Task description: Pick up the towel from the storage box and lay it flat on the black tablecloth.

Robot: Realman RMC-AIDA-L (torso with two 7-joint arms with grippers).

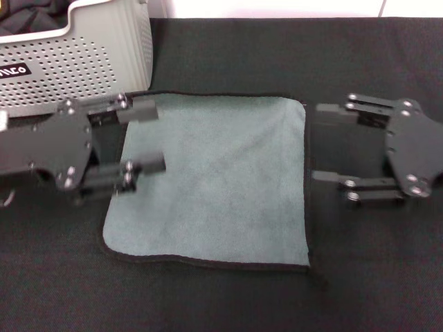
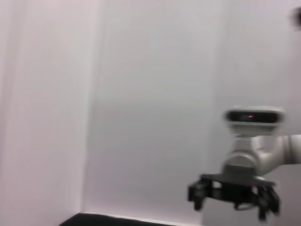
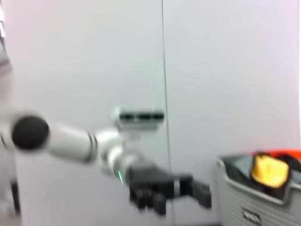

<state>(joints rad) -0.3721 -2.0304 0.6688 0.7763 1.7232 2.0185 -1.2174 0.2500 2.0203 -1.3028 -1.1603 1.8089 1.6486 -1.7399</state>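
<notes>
The towel [image 1: 214, 180] lies spread flat, grey-green side up, on the black tablecloth [image 1: 374, 263] in the head view. My left gripper [image 1: 159, 137] is open and empty, its fingers above the towel's left edge. My right gripper [image 1: 317, 142] is open and empty, just off the towel's right edge. The storage box [image 1: 83, 62] stands at the far left. The left wrist view shows the right gripper [image 2: 233, 193] farther off. The right wrist view shows the left gripper [image 3: 164, 188] and the box [image 3: 258, 197].
Dark fabric [image 1: 31, 17] lies inside the box. In the right wrist view a yellow item [image 3: 268, 170] and something orange show in the box. A white wall stands behind the table's far edge.
</notes>
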